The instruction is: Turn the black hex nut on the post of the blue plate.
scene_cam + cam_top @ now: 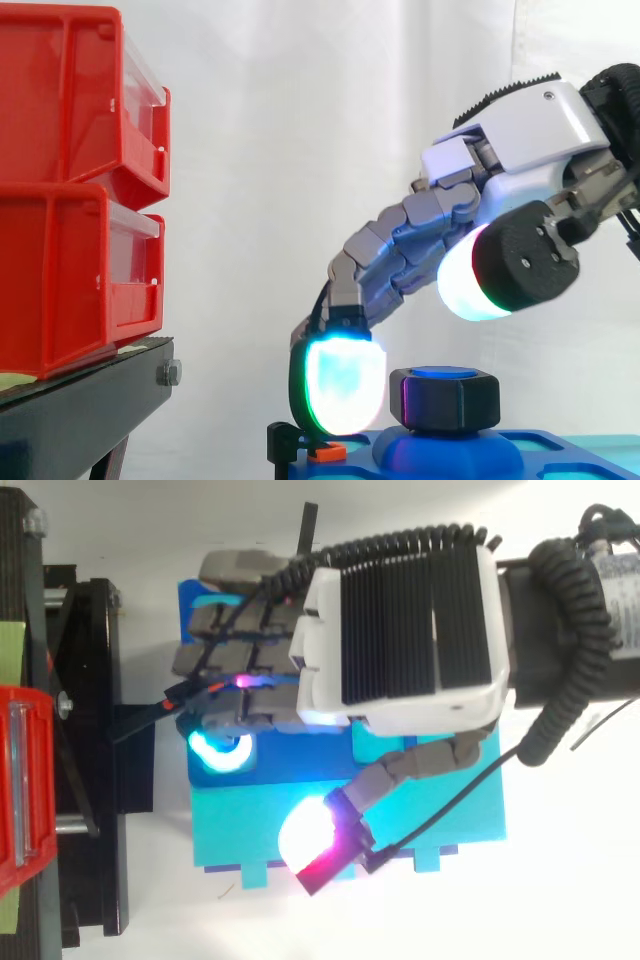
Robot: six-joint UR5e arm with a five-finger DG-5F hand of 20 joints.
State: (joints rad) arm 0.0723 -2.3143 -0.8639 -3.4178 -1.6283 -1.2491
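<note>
Black hex nut sits on domed post near left edge of blue plastic plate. Robot hand above, fingers apart, gripping nothing, one pad just beside nut. Approach step; next: pinch nut, twist.

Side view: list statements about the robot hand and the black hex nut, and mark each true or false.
1. The black hex nut sits on the blue plate's post. True.
2. The robot hand pinches the nut. False: one fingertip hangs beside the nut, and the thumb pad is well above it.
3. Two red bins are stacked on the black stand. True.
4. The nut lies inside a red bin. False: it is on the plate, apart from the bins.
</note>
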